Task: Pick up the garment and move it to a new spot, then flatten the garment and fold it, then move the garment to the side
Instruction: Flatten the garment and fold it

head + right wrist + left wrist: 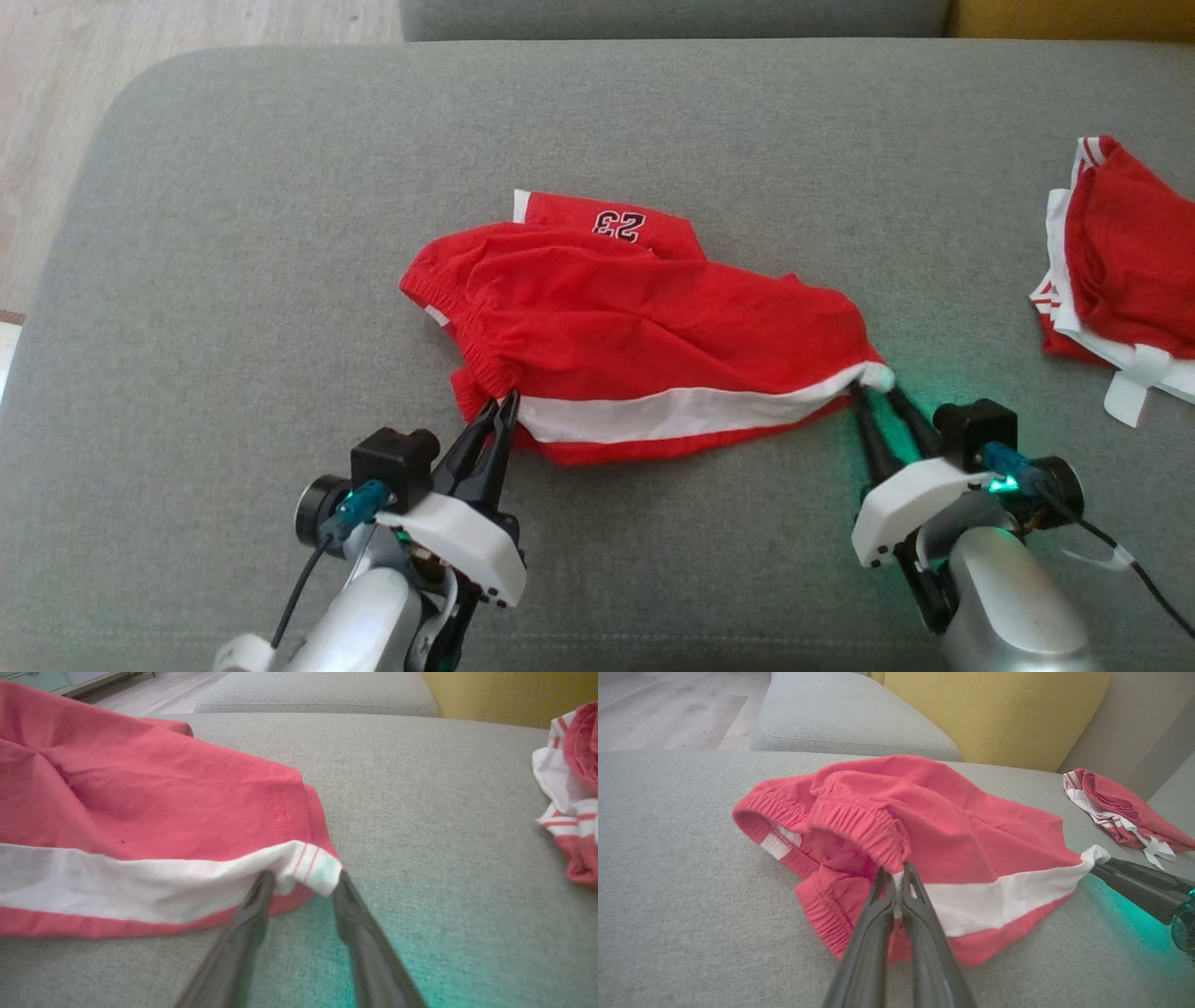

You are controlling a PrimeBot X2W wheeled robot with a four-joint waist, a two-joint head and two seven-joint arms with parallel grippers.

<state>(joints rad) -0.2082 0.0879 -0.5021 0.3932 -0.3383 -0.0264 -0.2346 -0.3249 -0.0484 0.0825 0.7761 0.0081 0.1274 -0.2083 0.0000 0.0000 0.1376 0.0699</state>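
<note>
The garment point(644, 327), red shorts with a white side stripe and the number 23, lies crumpled in the middle of the grey cushion point(233, 233). My left gripper point(499, 406) is shut on the elastic waistband at the garment's near left end; the left wrist view shows the pinch point(898, 877) on the white stripe point(971, 826). My right gripper point(876, 390) stands open at the near right end. Its two fingers straddle the white hem corner point(317, 870), which sits between the tips point(301, 882). The stripe lies slack between both grippers.
A second red-and-white garment point(1130, 271) lies bunched at the cushion's right edge. Another grey cushion point(840, 718) and a yellow backrest point(994, 714) lie beyond. Wooden floor point(56, 93) shows past the left edge. Bare cushion surrounds the shorts.
</note>
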